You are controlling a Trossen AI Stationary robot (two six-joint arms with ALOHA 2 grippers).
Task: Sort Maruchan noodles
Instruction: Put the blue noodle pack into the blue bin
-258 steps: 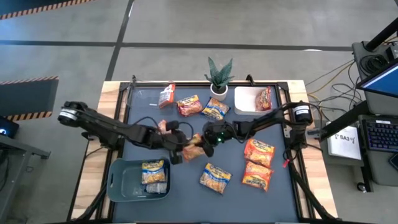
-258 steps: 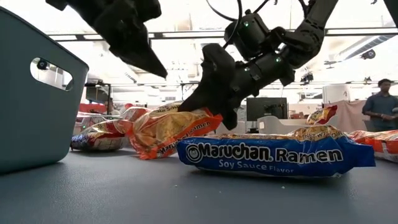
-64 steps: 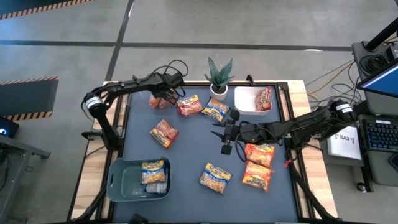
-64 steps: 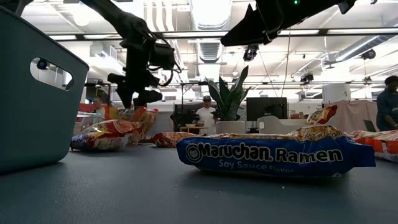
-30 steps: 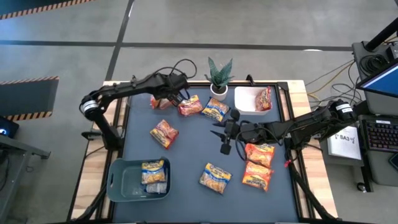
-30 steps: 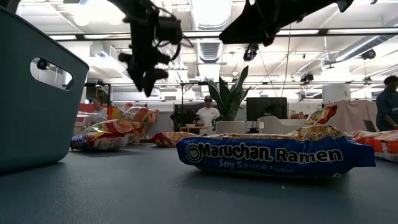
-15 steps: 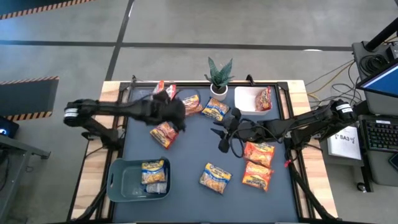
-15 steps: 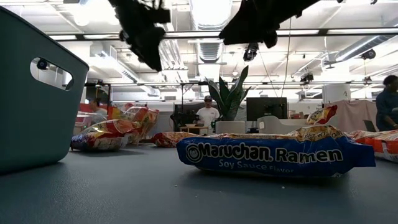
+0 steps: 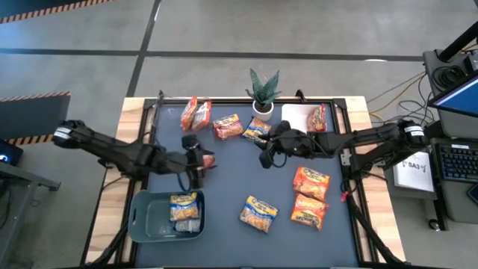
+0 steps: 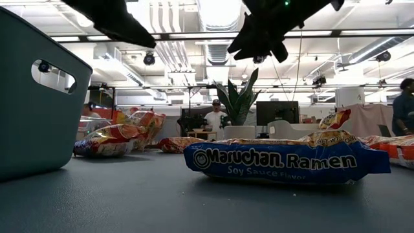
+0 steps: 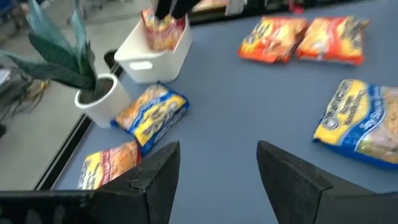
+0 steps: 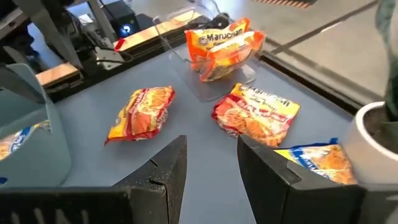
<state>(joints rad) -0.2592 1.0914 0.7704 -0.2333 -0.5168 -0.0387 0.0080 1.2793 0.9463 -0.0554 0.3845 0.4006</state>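
the left pincer (image 11: 217, 160) has moved. a second ago it was up at the far corner of the bench (image 9: 231, 239), by the clear stand (image 9: 196, 113). now it has come back and hangs over a red packet (image 9: 208, 158), which peeks out just beside it. its two fingers (image 11: 155, 177) are apart and nothing is between them. the grey-blue bin (image 9: 149, 220) sits near this pincer, on the side toward the bench's front edge, and holds a yellow and blue packet (image 9: 184, 203) on top of a silvery one (image 9: 188, 223). the clear stand is now well away from the left pincer, with two packets standing up in it; at the start it showed just one. the right pincer (image 12: 211, 146) has slid a little from the middle of the bench toward the plant (image 9: 263, 90). its fingers (image 12: 165, 165) are apart too and hold nothing. right next to it lies a yellow and blue packet (image 9: 258, 131), and just past that an orange packet (image 9: 228, 125). the white bin (image 9: 299, 119) with one packet (image 9: 317, 118) in it is beside the right arm. two orange packets (image 9: 310, 196) and one more yellow and blue packet (image 9: 259, 211) lie well apart from both pincers, where they were before.
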